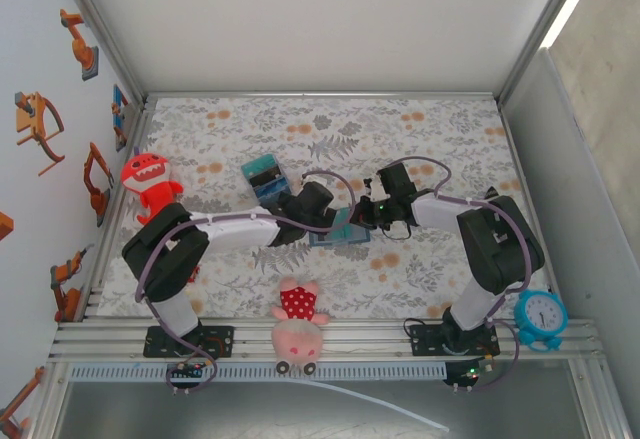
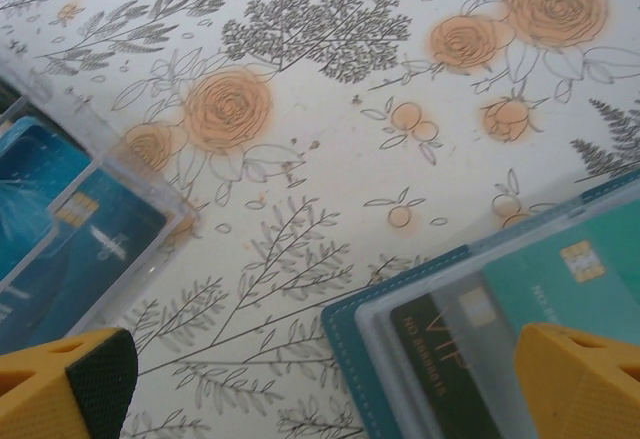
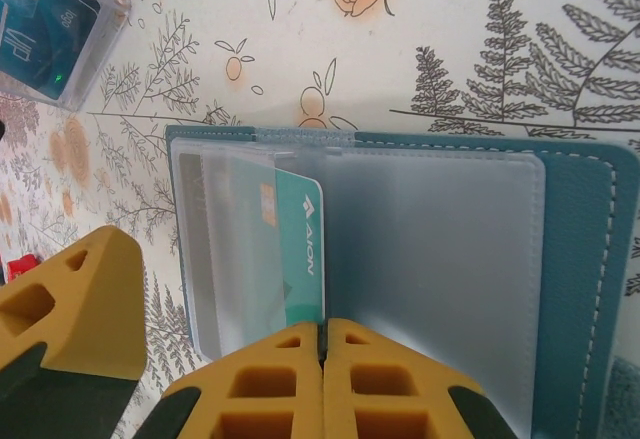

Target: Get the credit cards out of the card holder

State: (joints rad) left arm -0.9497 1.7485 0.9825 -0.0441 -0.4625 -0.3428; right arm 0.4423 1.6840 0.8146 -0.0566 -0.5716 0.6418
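"VIP" is read on a dark card (image 2: 432,344) in the open holder (image 2: 342,334), at the lower right of the left wrist view. On a teal card (image 3: 295,249), "AION" seems to be written. The left pincer (image 2: 320,369) is spread wide, with nothing gripped. The right pincer (image 3: 322,359) is pressed together at the lower edge of the clear sleeve (image 3: 430,259). The holder is laid at the centre of a flowered table (image 1: 430,129), which is enclosed by white walls (image 1: 320,19).
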